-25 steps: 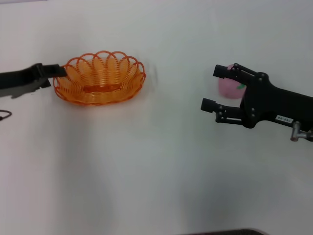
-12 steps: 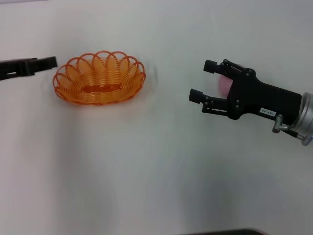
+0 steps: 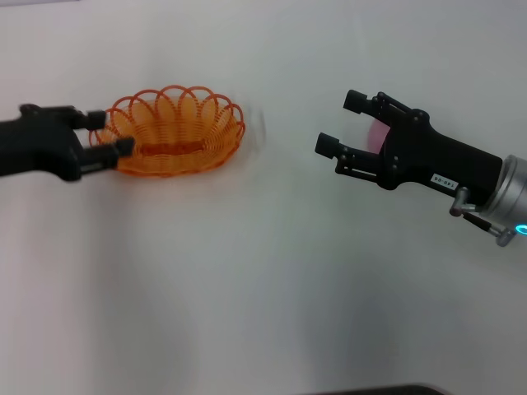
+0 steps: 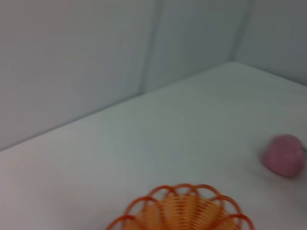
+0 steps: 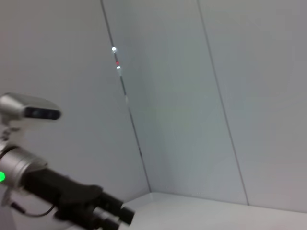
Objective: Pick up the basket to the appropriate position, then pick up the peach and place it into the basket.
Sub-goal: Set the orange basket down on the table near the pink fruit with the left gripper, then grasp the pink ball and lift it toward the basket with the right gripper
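1. Left gripper [image 3: 114,133]: at the left end of the basket [image 3: 177,132], fingers spread a little, one above and one below the rim loops there. Can't tell if either touches the wire; nothing gripped.
2. Right gripper [image 3: 344,123]: held over the table [image 3: 263,271] on the right side, fingers wide apart, nothing held. It sits in front of the peach [image 3: 379,136] in the head view, so only a pink sliver shows between the fingers.
3. Basket: sits flat on the table, left of centre, nothing inside. Left wrist view shows just its scalloped rim [image 4: 182,211].
4. Peach: on the table, well apart from the basket, clearer in the left wrist view [image 4: 284,155].
5. Right wrist view: the other arm's gripper [image 5: 103,211] shows low in the frame, otherwise wall and a strip of table.
6. Progress, as judged: early. Basket not lifted or repositioned, peach not picked, nothing placed.
7. Left to do: close on the basket rim, move it to its spot, then grasp the peach and drop it in.
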